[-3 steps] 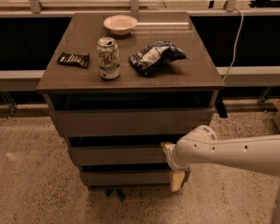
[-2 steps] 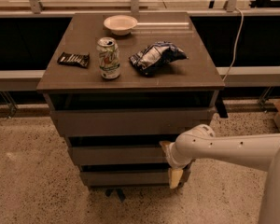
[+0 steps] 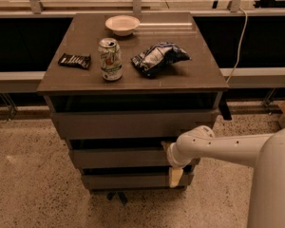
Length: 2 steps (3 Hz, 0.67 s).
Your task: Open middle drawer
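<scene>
Although it has no handle, the middle drawer [image 3: 116,158] is easy to pick out: a flat grey-brown front under the table [image 3: 194,75], set between the larger front [image 3: 133,123] above and the smaller front [image 3: 128,180] below, with a dark gap along its top edge. A white arm [image 3: 237,148] reaches in from the right, low and nearly level, and turns down at its end, putting the pincer [image 3: 173,174] at the drawer's right end. The pincer is spread wide open. The arm hides the drawer's right corner.
</scene>
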Each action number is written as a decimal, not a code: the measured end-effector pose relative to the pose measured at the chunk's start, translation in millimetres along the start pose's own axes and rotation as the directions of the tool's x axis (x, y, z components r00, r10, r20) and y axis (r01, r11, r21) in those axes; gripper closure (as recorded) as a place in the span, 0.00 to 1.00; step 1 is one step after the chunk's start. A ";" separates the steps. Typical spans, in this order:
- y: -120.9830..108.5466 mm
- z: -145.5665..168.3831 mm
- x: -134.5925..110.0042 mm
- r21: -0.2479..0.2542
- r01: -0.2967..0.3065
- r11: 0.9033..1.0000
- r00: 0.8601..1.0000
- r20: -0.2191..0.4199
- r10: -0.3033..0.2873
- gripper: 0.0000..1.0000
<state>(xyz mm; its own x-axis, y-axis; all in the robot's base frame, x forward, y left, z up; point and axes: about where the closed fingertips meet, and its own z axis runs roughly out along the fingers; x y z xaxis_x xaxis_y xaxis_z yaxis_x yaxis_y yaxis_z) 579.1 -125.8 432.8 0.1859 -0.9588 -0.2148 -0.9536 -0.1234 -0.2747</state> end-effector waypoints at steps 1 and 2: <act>-13.4 20.3 7.2 0.004 -0.032 0.999 0.999 0.011 0.031 0.01; -16.5 34.0 8.7 -0.007 -0.040 0.999 0.999 0.026 0.040 0.23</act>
<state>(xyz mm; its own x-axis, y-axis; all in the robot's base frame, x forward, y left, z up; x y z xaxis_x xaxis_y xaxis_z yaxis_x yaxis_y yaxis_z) 604.5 -123.5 403.6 0.1539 -0.9560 -0.2498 -0.9618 -0.0870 -0.2596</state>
